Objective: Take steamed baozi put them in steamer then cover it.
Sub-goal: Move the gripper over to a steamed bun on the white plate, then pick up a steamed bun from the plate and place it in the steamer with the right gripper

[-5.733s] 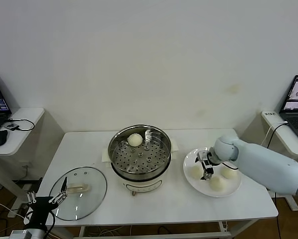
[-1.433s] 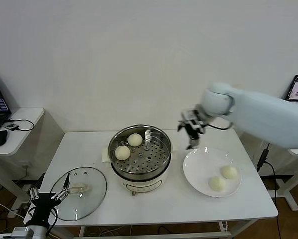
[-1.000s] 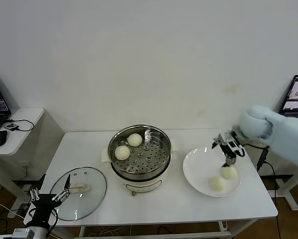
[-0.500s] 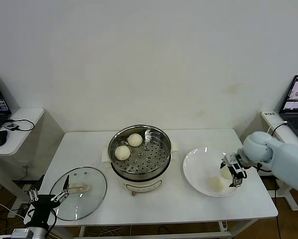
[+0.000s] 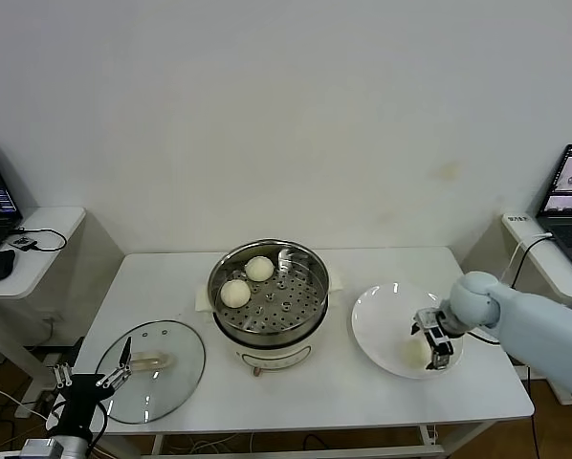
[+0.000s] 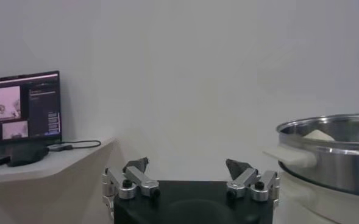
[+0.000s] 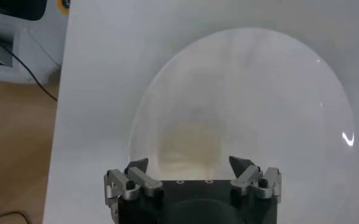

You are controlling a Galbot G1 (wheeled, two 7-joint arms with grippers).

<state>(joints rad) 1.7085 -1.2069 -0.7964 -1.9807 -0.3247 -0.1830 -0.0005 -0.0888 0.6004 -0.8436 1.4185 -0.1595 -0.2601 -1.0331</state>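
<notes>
At the table's front-left corner, the left gripper [image 5: 112, 376] idles with fingers spread just beside the round glass lid with cream handle [image 5: 150, 369], while the round stainless-steel steamer [image 5: 269, 294] at centre holds two smooth cream-white baozi [image 5: 235, 293]. To the right, the right gripper [image 5: 433, 337] is lowered over the flat white round plate [image 5: 377, 320], fingers spread and straddling a bun [image 7: 189, 143] without clamping it. Judged step: picking another bun; the next move calls for closing gently, lifting, and carrying it to the steamer.
</notes>
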